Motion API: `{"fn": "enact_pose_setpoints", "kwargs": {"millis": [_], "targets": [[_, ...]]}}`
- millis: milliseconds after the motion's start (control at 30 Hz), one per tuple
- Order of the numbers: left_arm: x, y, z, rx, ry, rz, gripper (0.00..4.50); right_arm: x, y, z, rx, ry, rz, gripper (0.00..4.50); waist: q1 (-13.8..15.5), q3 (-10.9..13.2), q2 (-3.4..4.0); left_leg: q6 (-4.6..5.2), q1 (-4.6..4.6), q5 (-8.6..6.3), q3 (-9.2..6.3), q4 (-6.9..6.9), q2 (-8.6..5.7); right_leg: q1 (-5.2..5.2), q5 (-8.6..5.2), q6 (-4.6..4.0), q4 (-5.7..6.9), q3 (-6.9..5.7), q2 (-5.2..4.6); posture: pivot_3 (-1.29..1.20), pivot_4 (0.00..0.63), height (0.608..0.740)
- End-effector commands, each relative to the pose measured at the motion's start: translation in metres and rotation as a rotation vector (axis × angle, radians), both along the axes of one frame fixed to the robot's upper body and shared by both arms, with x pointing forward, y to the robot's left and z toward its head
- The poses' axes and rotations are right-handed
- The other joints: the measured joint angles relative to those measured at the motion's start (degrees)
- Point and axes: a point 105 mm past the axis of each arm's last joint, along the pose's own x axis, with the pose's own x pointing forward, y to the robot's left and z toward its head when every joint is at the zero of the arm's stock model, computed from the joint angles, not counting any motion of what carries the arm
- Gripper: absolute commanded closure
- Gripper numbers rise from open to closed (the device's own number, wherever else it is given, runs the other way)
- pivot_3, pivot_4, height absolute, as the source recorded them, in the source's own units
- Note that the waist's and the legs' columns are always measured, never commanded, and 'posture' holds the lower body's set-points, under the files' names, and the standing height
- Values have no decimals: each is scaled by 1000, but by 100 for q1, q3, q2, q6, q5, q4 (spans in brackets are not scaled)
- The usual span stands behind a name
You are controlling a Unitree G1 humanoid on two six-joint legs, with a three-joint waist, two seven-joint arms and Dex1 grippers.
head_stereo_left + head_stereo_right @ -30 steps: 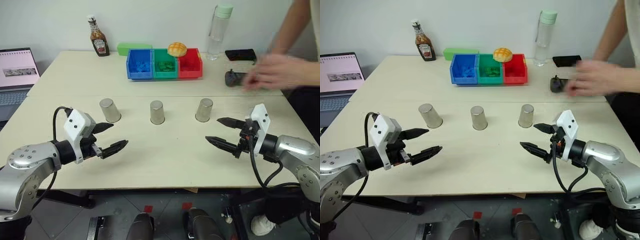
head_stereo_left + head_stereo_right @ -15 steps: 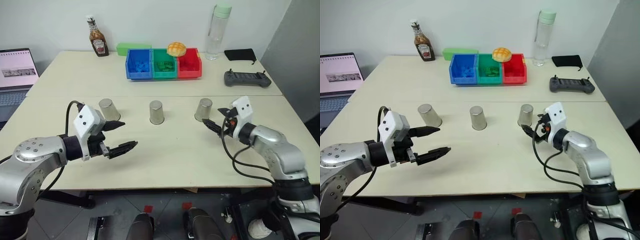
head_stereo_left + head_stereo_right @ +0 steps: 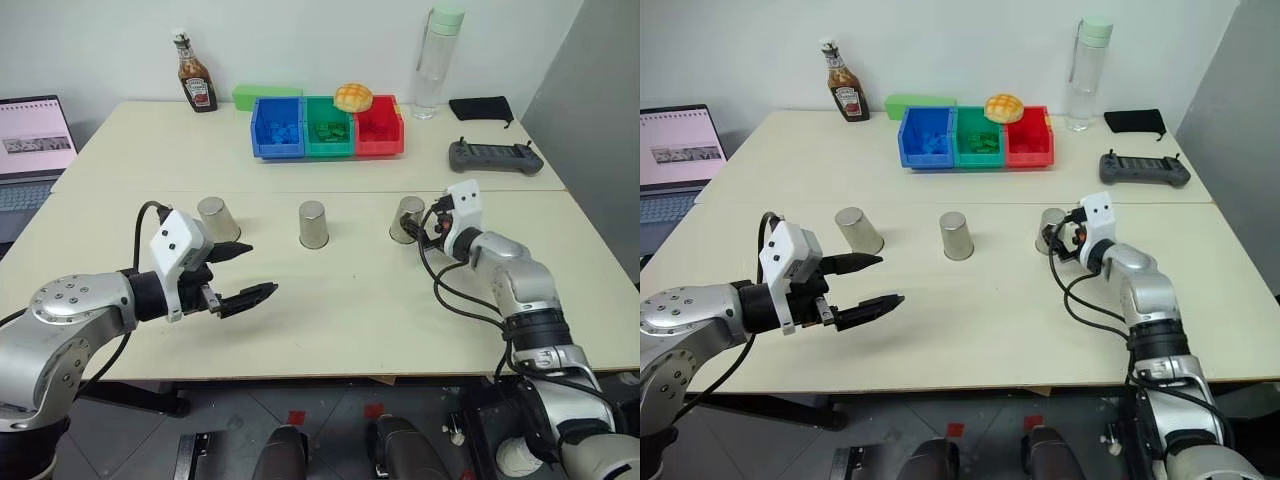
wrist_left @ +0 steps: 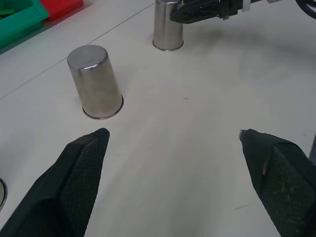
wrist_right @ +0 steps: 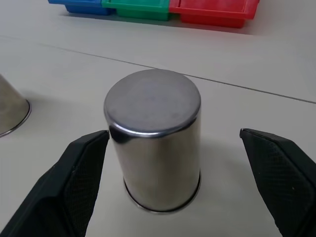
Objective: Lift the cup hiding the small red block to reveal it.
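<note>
Right wrist view: I see the upright cup (image 5: 154,140) dead ahead between my right gripper's (image 5: 173,187) spread fingers, untouched; the left gripper (image 3: 240,274) hangs spread, well apart.

The pale tabletop (image 3: 330,300) carries three upturned metal cups (image 3: 314,224) mid-row; bins (image 3: 328,128), ketchup bottle (image 3: 196,75), water bottle (image 3: 438,60), and controller (image 3: 494,157) far.

You've got three cups in a row on the table (image 3: 330,320): left cup (image 3: 218,219), middle cup (image 3: 313,224), right cup (image 3: 406,219). Bins (image 3: 328,128) sit behind, laptop (image 3: 35,150) far left.
</note>
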Motion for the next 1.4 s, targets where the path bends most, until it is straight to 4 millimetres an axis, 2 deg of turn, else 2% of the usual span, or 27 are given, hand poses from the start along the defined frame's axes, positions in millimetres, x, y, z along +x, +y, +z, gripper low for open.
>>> {"fn": "enact_pose_setpoints", "kwargs": {"millis": [33, 133, 267, 400, 433, 633, 833, 1000, 1133, 1400], "targets": [[-1, 1, 9, 20, -46, -6, 17, 8, 4, 13, 34, -49, 5, 0, -15, 0, 0, 0, 0, 0, 0, 0, 0, 0, 0, 0, 0, -1, 0, 0, 150, 740], [-1, 2, 9, 24, -47, -3, 17, 12, 8, 13, 59, -48, 4, 0, -31, 0, 0, 0, -1, 0, 0, -1, 0, -1, 1, -2, 0, 0, 0, 0, 150, 740], [-1, 4, 8, 28, -46, 1, 0, 15, 11, 13, 54, -58, 10, 753, -33, 1, 1, 0, -2, 0, 0, -1, -1, -1, 1, -2, -1, 0, 0, 0, 150, 740], [-2, 5, 6, 34, -46, 7, 0, 15, 11, 14, 46, -70, 19, 1758, -36, 0, 1, 0, -1, 0, -1, -1, 0, -1, 1, -2, 0, 0, 0, 0, 150, 740], [-2, 5, 6, 34, -46, 7, 0, 15, 11, 14, 45, -74, 20, 1833, -38, 1, 1, 0, -1, 0, -1, -1, 0, -1, 1, -2, 0, -1, 0, 0, 150, 740], [-1, 6, 5, 33, -46, 7, 0, 11, 13, 21, 35, -113, 45, 1839, -41, 1, 1, 0, -1, 0, -1, -1, 0, -1, 1, -2, 0, 0, 0, 0, 150, 740], [0, 2, 9, 15, -57, -7, 0, -1, 9, 49, 59, -205, 64, 1840, -44, 1, 2, 0, -3, 0, -2, -1, 0, -1, 1, -2, -1, -1, 0, 0, 150, 740], [0, -8, 16, 14, -71, -48, 0, -9, -28, 64, 27, -230, -27, 1840, 3, 1, 2, 0, -5, 0, -3, 0, -1, -1, 1, -1, -1, -3, -1, 0, 150, 740], [1, -12, 16, 14, -66, -68, 0, -13, -47, 49, -61, -158, -76, 1841, 13, 1, 2, 0, -3, 0, -1, 0, -2, 0, 0, 0, -2, -1, -1, 0, 150, 740], [5, -15, 14, 16, -59, -84, 0, -6, -61, 19, -116, -67, -188, 1841, -83, 2, 3, 0, -1, 0, 5, -1, -1, -2, -1, 3, 0, 6, 0, 0, 150, 740]]}}
